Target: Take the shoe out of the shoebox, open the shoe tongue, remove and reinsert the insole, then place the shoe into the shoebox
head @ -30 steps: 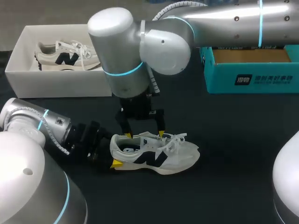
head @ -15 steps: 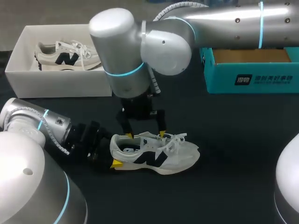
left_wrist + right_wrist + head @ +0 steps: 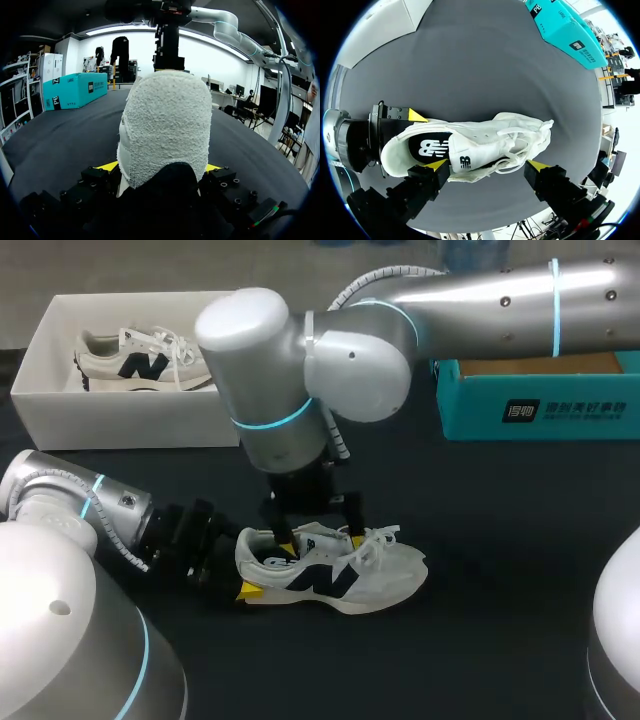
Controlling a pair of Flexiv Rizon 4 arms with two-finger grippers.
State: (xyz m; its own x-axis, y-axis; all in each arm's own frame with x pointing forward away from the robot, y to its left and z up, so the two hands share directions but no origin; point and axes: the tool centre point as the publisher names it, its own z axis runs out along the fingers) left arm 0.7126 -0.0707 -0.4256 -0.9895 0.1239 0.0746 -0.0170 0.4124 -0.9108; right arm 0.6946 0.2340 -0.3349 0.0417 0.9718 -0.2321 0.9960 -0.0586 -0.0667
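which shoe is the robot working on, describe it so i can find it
On the black table, look just on the robot's side of the white shoebox, under the right gripper. The shoe stands out in the open with its heel clamped by the left gripper; its lookalike lies inside the box.

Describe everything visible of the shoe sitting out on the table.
The shoe is a cream sneaker with a navy side emblem, white laces and a dark insole showing in its opening; the heel looks fuzzy. It stands upright on the black table, toe away from the left hand, whose fingers clamp the heel from both sides. The open right hand hangs over the collar.
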